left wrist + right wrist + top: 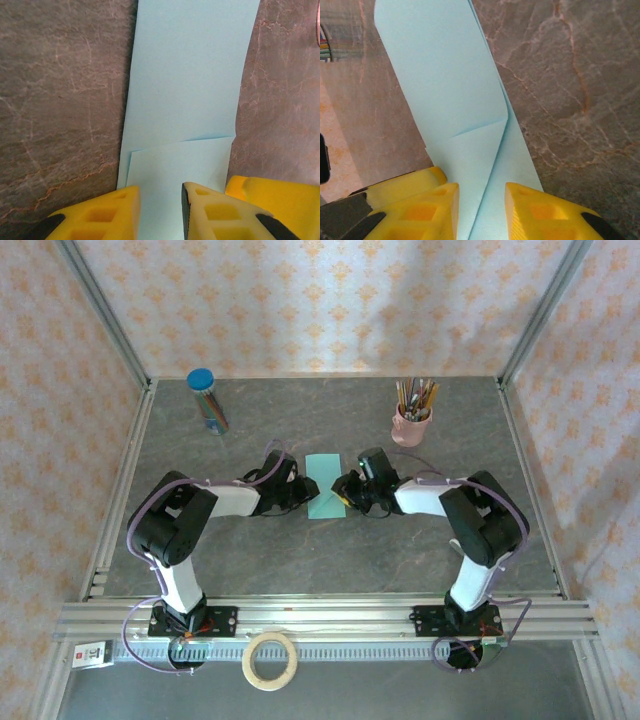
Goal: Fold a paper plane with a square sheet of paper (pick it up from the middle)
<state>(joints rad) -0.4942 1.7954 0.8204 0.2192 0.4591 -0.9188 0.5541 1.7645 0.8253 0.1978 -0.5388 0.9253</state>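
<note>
Left gripper [160, 192] and right gripper [481, 192] both have fingers spread apart over the paper [325, 485], which lies folded flat in the middle of the table [300, 550] between them, and I think I hold them there to pin it for the next fold.

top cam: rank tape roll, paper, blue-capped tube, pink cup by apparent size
1. Tape roll and paper: they look about alike, so not ranked; the paper is partly covered at its sides.
2. Blue-capped tube.
3. Pink cup, only slightly smaller than the tube.
</note>
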